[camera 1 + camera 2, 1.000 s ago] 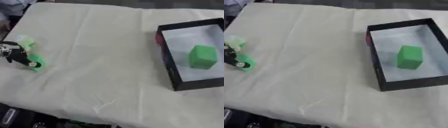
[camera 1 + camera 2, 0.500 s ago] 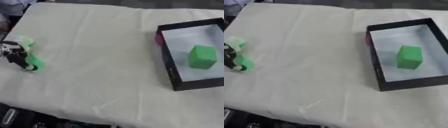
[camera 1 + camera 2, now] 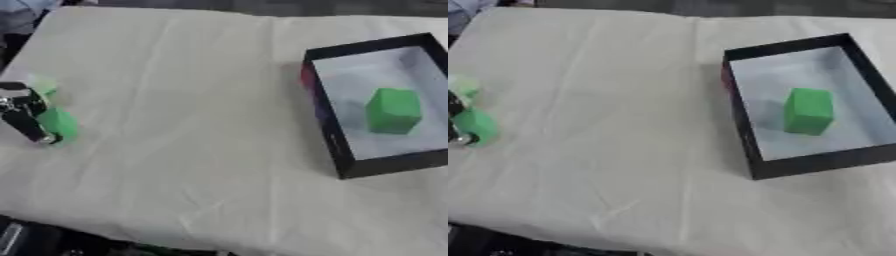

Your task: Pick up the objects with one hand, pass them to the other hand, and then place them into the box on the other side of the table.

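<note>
Green block (image 3: 393, 110); black box (image 3: 327, 119), pale floor; cream cloth (image 3: 192, 125); black hand (image 3: 24, 117).

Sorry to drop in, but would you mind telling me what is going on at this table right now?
The robot's left hand is at the left edge of the cloth-covered table, right against a green object there; a paler green thing lies just behind it. Whether the fingers have closed on the object cannot be made out. On the right side sits a black box that already holds one green block. The right hand is out of view.

Left hand (image 3: 24, 116) black, slender dark fingers, silver-white joint at top
</note>
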